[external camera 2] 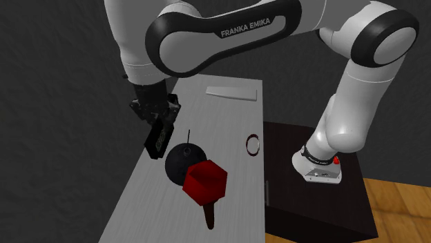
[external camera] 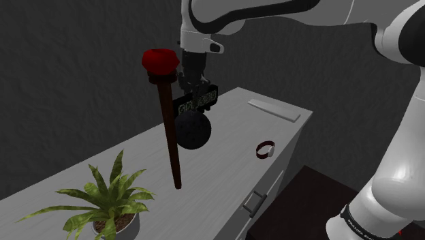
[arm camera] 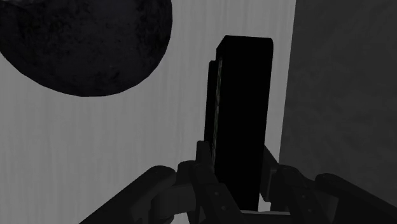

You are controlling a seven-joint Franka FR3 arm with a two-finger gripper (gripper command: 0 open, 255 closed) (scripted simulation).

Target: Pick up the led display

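The black hand [external camera: 195, 87] is closed on the led display [external camera: 201, 101], a slim dark slab clasped at one end between the fingers [arm camera: 202, 167]. The display hangs above the grey desk [external camera: 225, 163], close to its rear edge and just beside a black ball [external camera: 193, 131]. A brown stick with a red head [external camera: 161, 61] stands near the ball. A potted plant [external camera: 109, 201], a small dark ring [external camera: 265, 149] and a flat grey plate [external camera: 274, 109] lie well apart.

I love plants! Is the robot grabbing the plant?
No, the gripper is shut on the black led display, far from the plant.
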